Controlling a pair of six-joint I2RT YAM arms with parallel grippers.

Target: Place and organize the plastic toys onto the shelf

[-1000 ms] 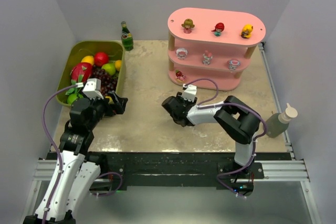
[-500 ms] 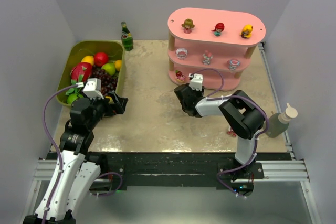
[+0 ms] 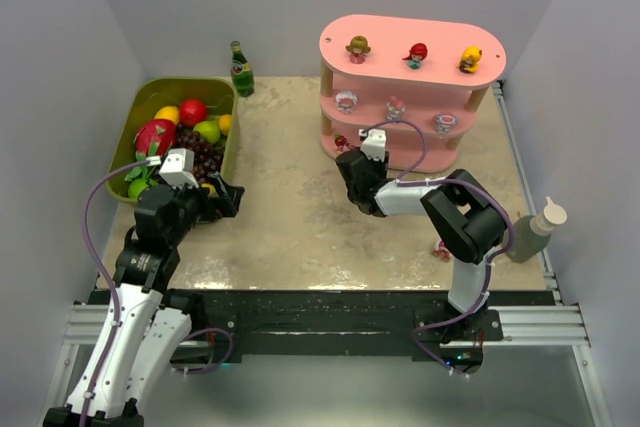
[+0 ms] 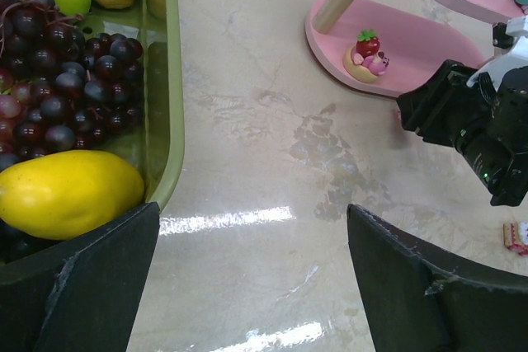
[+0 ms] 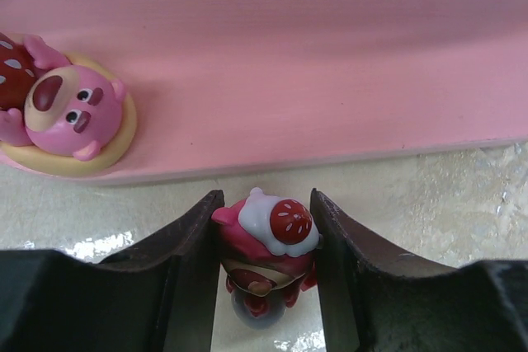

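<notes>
Facing the shelf [image 5: 289, 55] edge, a toy [image 5: 268, 241] is gripped, seemingly airborne, by the right gripper [image 5: 264, 204]; left gripper [image 4: 252, 224] is spread open.

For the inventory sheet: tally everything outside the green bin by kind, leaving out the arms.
Toy figurines: 9 (7 on the shelf, 1 in the right gripper, 1 on the table)
Shelf: 1
Green glass bottle: 1
Squeeze bottle: 1
Total: 12
</notes>
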